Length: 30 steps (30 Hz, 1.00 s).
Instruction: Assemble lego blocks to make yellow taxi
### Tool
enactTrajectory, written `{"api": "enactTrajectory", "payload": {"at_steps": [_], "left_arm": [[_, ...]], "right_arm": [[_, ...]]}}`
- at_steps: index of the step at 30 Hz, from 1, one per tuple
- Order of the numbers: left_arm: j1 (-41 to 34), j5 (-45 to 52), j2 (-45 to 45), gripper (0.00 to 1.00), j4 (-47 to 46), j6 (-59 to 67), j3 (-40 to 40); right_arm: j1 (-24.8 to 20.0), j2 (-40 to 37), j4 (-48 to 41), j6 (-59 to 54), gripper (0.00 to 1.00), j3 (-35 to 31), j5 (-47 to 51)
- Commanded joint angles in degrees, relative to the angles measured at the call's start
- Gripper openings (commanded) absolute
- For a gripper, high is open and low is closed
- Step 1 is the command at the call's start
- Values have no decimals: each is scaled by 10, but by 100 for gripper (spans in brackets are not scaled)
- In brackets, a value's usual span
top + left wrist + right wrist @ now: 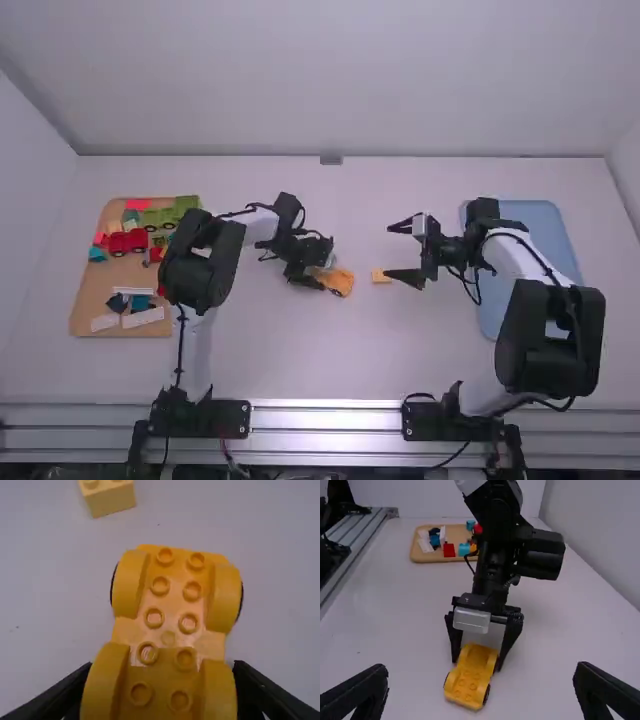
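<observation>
Between left fingers (312,284): yellow chassis (169,615).

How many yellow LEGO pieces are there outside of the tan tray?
2: the wheeled car base at the left hand, and the small brick on the table, to the base's right. Others may be hidden under the arms.

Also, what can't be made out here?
- Yellow car base: one end, cut off by left wrist view's bottom edge.
- Loose yellow block: cropped by that view's top edge.
- Whether the left end effector grips the base: fenders hide any contact, left wrist view.
- Blue tray: partly behind right arm, high view.
</observation>
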Motion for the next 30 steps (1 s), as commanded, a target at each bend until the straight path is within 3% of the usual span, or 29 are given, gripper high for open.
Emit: {"api": "enactTrajectory", "payload": {"at_steps": [1, 7, 12, 16, 23, 30], "left_arm": [[0, 35, 12, 63, -5, -5, 2], [3, 60, 12, 59, 66, -152, -27], [-4, 18, -13, 52, 169, -264, -87], [-3, -40, -68, 53, 269, -337, -163], [-1, -59, -188, 58, 323, -316, -283], [-3, -64, -193, 67, 384, -312, -327]], "right_arm": [[0, -4, -2, 4, 99, -5, -16], [0, -4, -3, 6, 99, -5, -16], [0, -4, -2, 6, 99, -5, -14], [0, -4, -2, 6, 99, -5, -14], [0, -4, 0, 1, 99, -5, -14], [0, -4, -2, 10, 99, -5, 2]]}}
